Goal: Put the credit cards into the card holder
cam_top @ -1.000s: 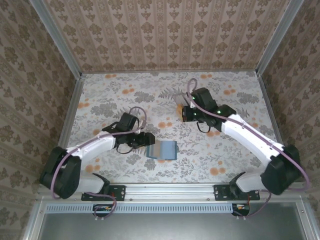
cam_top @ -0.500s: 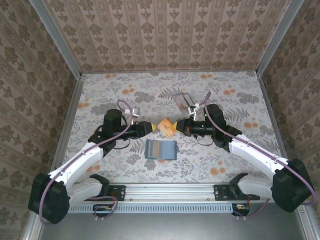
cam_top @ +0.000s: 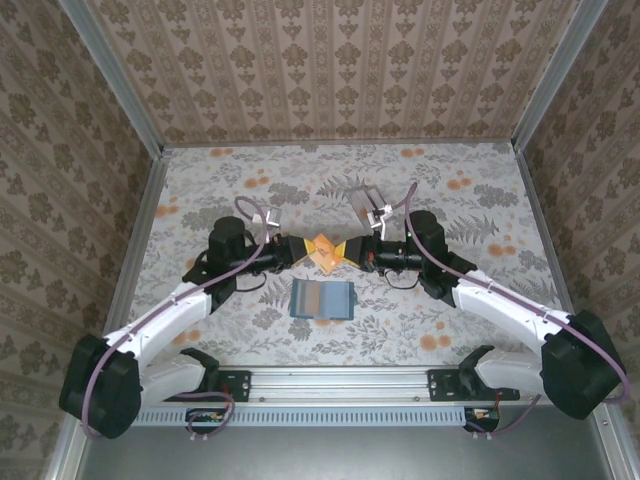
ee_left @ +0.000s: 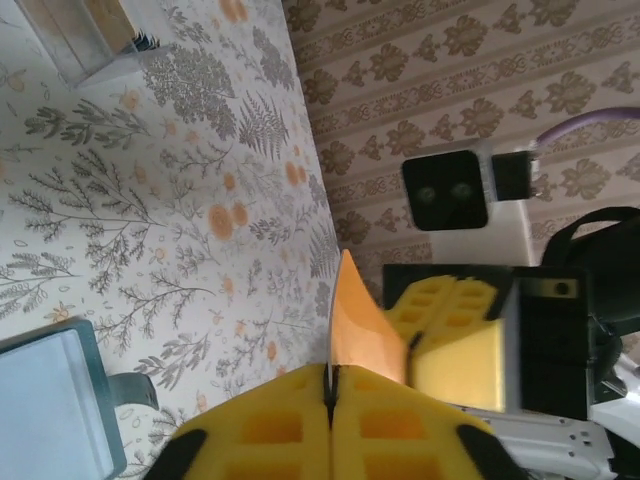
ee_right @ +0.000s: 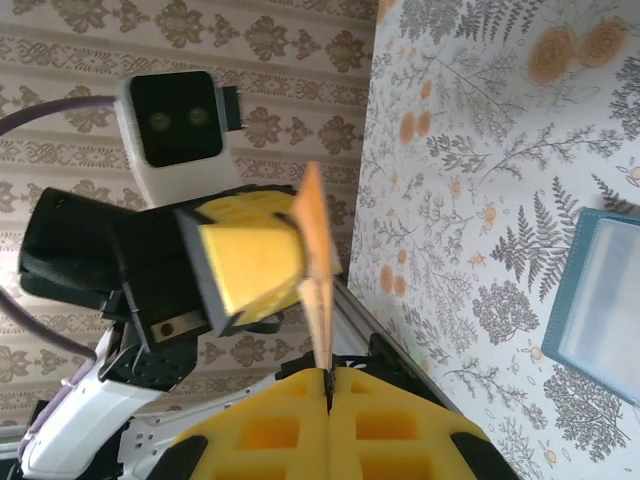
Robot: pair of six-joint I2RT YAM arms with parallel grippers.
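Observation:
The orange-yellow credit card [cam_top: 325, 250] hangs in the air above the table's middle, pinched from both sides. My left gripper [cam_top: 305, 250] is shut on one edge; in the left wrist view its pads [ee_left: 280, 430] close on the card [ee_left: 357, 325]. My right gripper [cam_top: 346, 252] is shut on the opposite edge, with the card [ee_right: 318, 250] running into its pad seam [ee_right: 328, 378]. The card holder [cam_top: 322, 300] lies open on the table just in front, pale pockets up. A clear plastic box lies behind the right gripper.
The flowered tabletop [cam_top: 230, 190] is bounded by patterned walls on three sides and a metal rail [cam_top: 330, 378] at the near edge. The holder also lies at the lower left of the left wrist view [ee_left: 50, 405] and at the right of the right wrist view [ee_right: 600, 300].
The right gripper brought the orange card from the clear plastic box to mid-table. The left gripper rose from the holder to meet it and has closed on the card's other edge.

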